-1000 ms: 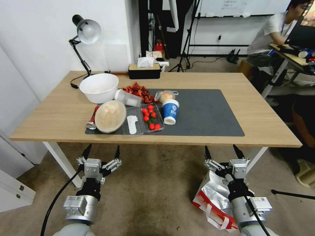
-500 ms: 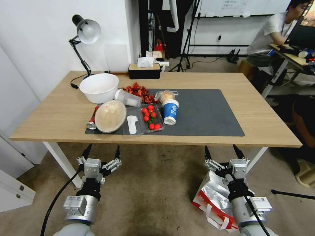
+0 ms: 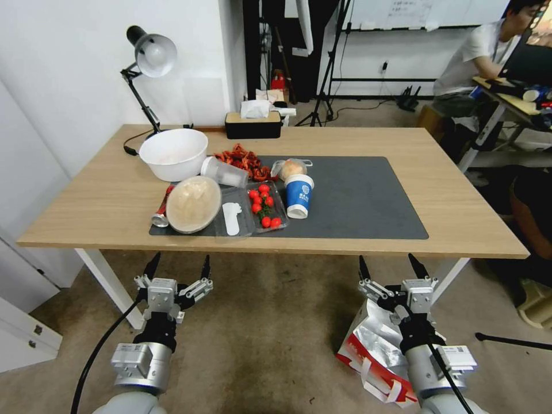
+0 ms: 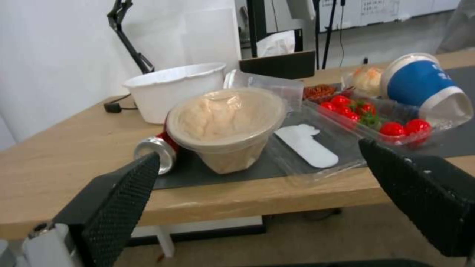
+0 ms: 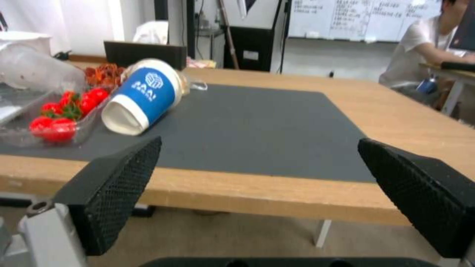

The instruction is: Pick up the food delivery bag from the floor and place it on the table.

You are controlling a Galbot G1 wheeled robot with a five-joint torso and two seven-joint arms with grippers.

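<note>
Nothing has moved; both the left gripper [image 3: 177,266] and right gripper [image 3: 389,265] hang released before the bench [image 3: 460,218]; the right should descend onto the food delivery bag [image 3: 374,345] handles.

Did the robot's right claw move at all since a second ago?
No. The right gripper sits at the same spot below the table edge, above the food delivery bag.
</note>
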